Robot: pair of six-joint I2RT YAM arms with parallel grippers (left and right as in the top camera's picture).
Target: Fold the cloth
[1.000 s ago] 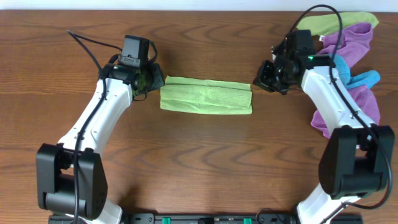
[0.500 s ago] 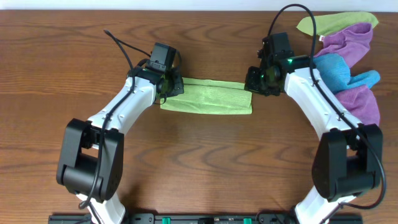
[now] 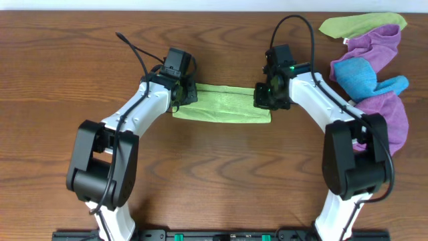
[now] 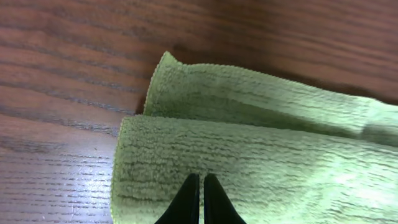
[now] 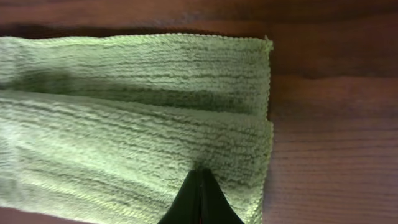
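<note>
A light green cloth [image 3: 224, 104] lies folded into a long strip on the wooden table. My left gripper [image 3: 184, 94] is over its left end. In the left wrist view the fingers [image 4: 200, 177] are shut, with their tips above the upper layer of the cloth [image 4: 261, 143] near the left edge. My right gripper [image 3: 263, 98] is over the right end. In the right wrist view its fingers [image 5: 200, 173] are shut, and the tips are just above the cloth [image 5: 124, 112] a little way in from the right edge. The cloth lies smooth there.
A pile of other cloths sits at the back right: a purple one [image 3: 384, 43], a blue one [image 3: 364, 77] and a green one [image 3: 361, 25]. Bare wood table [image 3: 214, 167] lies in front of the strip.
Both arms have moved inward from beside the strip's ends. Their shut fingertips now hover over the cloth. The cloth has kept its place and shape.
</note>
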